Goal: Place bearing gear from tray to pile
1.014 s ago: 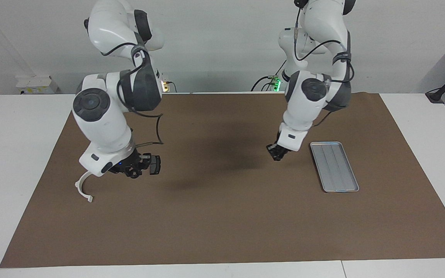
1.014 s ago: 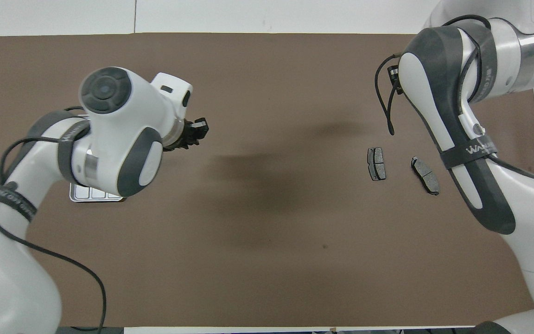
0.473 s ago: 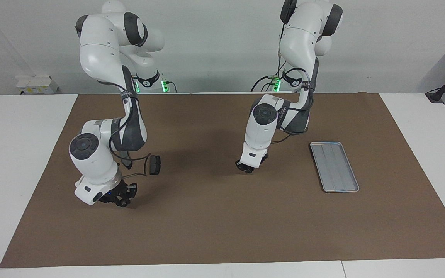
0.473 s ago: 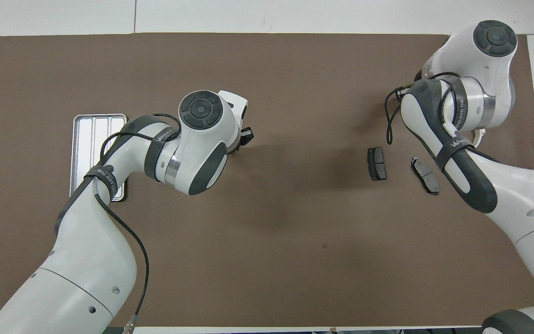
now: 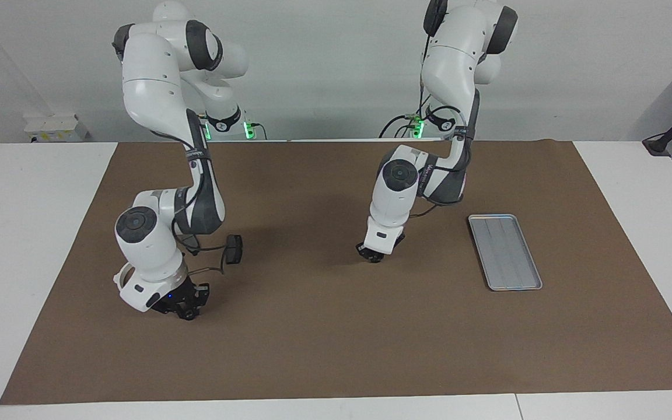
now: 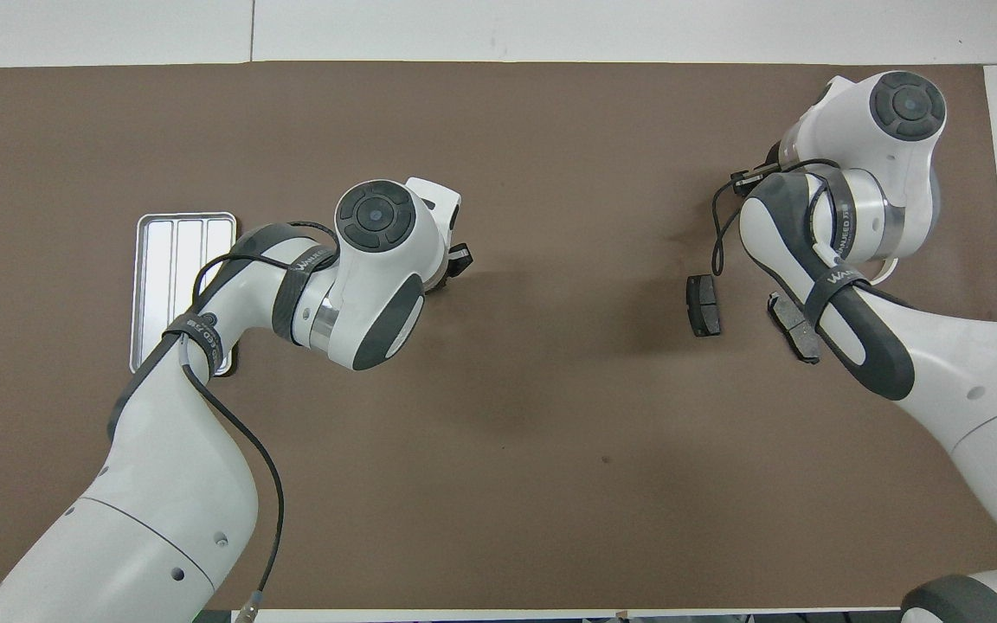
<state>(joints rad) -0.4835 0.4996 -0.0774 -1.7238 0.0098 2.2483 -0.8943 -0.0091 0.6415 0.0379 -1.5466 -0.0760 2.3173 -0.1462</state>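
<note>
The silver-grey tray (image 5: 505, 251) lies toward the left arm's end of the mat and is bare; it also shows in the overhead view (image 6: 174, 260). No bearing gear shows in any view. My left gripper (image 5: 373, 255) hangs low over the middle of the mat, away from the tray; it also shows in the overhead view (image 6: 457, 260). The pile lies toward the right arm's end: two dark brake pads (image 6: 703, 305) (image 6: 791, 324) and a white half-ring bracket (image 5: 119, 275), mostly hidden by the right arm. My right gripper (image 5: 187, 307) is low over the mat beside the bracket.
A brown mat (image 5: 336, 338) covers most of the white table. One brake pad (image 5: 233, 249) shows in the facing view beside the right arm's forearm. A cable loops from the right arm's wrist near that pad.
Over the second, my left gripper moved from beside the tray toward the middle of the mat and lower. My right gripper came down beside the bracket.
</note>
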